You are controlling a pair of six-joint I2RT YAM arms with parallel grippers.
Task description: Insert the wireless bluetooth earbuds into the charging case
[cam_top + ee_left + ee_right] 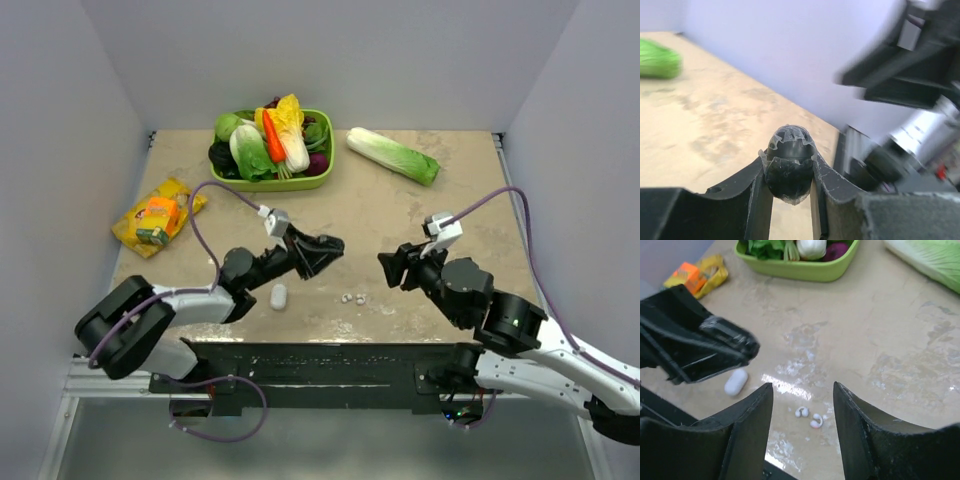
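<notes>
The white charging case [279, 296] lies closed on the table near the front edge, and it also shows in the right wrist view [736, 382]. The two white earbuds [353, 298] lie side by side to its right, on the table between my right fingers in the right wrist view [809, 416]. My right gripper [393, 270] is open and empty, hovering just right of and above the buds [802, 390]. My left gripper [322, 250] is raised above and behind the case, shut on a black oval object [789, 165] wrapped in clear tape.
A green basket [272, 185] of vegetables stands at the back. A loose cabbage [392, 155] lies to its right. A yellow snack packet [155, 218] lies at the left. Grey walls close in three sides of the table.
</notes>
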